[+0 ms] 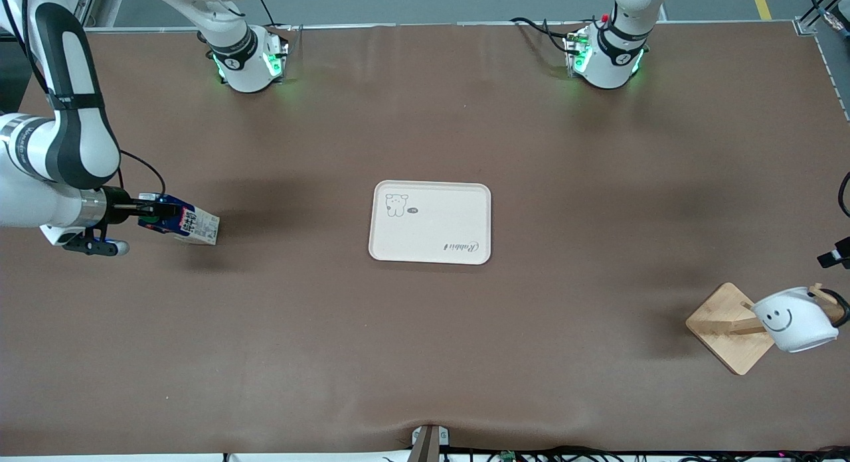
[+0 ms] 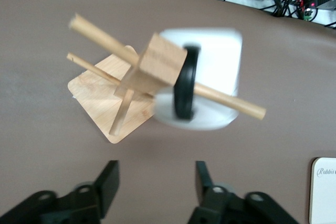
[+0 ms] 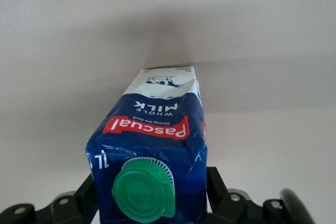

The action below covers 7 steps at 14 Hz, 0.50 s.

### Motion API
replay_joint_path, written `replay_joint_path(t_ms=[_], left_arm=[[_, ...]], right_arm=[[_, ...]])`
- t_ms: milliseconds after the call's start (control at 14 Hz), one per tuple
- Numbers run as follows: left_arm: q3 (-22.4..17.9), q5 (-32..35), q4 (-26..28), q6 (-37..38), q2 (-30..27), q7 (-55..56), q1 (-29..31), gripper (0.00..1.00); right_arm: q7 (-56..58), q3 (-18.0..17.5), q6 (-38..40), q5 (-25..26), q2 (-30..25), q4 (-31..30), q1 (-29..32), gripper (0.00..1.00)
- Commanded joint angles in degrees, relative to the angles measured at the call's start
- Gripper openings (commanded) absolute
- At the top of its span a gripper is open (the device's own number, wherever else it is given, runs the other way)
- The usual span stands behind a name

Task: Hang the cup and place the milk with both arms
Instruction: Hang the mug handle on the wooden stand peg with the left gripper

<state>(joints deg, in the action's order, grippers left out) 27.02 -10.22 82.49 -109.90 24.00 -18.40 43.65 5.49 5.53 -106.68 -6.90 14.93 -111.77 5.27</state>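
Observation:
The white cup (image 1: 793, 319) with the smiley face hangs by its black handle (image 2: 184, 90) on a peg of the wooden rack (image 1: 720, 326), at the left arm's end of the table. In the left wrist view the cup (image 2: 212, 66) sways slightly. My left gripper (image 2: 156, 167) is open and empty above the bare table, a short way from the rack. The blue milk (image 1: 192, 224) carton stands on the table at the right arm's end. My right gripper (image 1: 154, 213) is around its top, at the green cap (image 3: 143, 191).
A cream tray (image 1: 392, 246) with a dog drawing lies in the middle of the table, and its corner (image 2: 323, 192) shows in the left wrist view. The rack's wooden base (image 2: 100, 98) stands nearer the front camera than the tray. Cables run along the table's front edge.

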Motion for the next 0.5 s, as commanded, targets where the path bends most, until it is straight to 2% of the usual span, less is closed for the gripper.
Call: replay_joint_path(t_ms=[0,143,286,429], left_arm=[[0.23,-0.24,0.30,2.40,-3.42,3.97,-1.11,1.00],[0.32,0.99,0.30,5.90,-5.62,8.18,-2.68,1.00],[0.66,3.09,0.56,9.24,-7.90,12.40,-4.35,1.00],[2.85,7.13,0.74,11.88,-9.66,18.02,-5.15,1.00]], right_arm=[[0.49,-1.04,-0.63,-0.22,-0.69,-1.00,1.23,0.85],[0.49,-1.04,-0.54,-0.22,-0.69,-1.00,1.23,0.86],[0.49,-1.04,-0.37,-0.22,-0.69,-1.00,1.14,1.00],[0.49,-1.04,-0.37,-0.22,-0.69,-1.00,1.14,1.00]])
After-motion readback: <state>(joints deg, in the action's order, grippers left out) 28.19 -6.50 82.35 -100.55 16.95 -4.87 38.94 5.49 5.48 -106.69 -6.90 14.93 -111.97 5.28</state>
